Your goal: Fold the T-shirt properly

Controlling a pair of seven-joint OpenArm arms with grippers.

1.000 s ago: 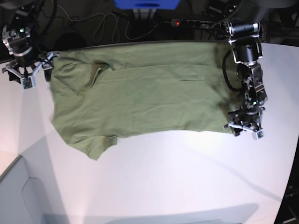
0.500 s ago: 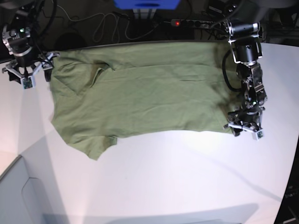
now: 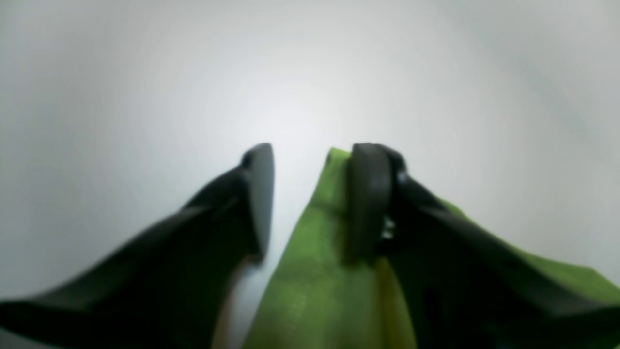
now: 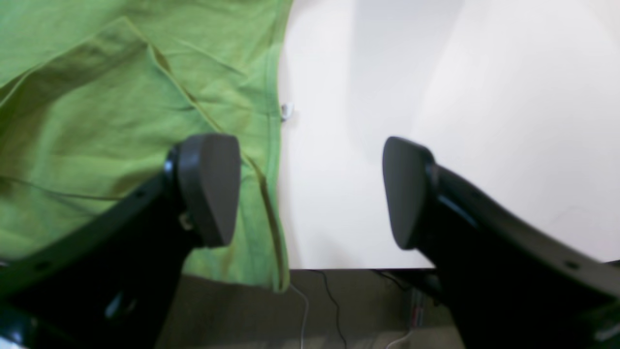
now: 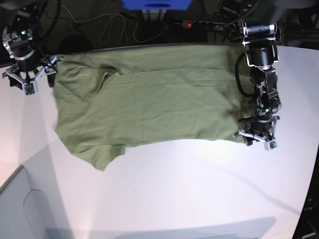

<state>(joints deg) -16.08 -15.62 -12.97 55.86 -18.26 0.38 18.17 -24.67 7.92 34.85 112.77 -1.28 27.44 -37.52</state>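
Note:
The olive-green T-shirt (image 5: 149,99) lies spread flat across the far half of the white table (image 5: 199,189), slightly wrinkled. My left gripper (image 5: 255,138) is at the shirt's near right corner. In the left wrist view it (image 3: 312,189) is open a little, with the shirt's corner (image 3: 310,281) between the jaws and lying against the right finger (image 3: 370,194). My right gripper (image 5: 29,82) is at the shirt's far left corner. In the right wrist view it (image 4: 310,189) is wide open, one finger (image 4: 208,184) over the shirt's edge (image 4: 97,97), the other over bare table.
A power strip (image 5: 199,23), cables and a blue object (image 5: 157,4) lie behind the table's far edge. That edge shows in the right wrist view (image 4: 363,268), with cables on the floor below. A grey panel (image 5: 20,209) sits at the near left.
My left gripper has shifted slightly left, onto the shirt's near right corner. The right arm and the shirt have not visibly moved.

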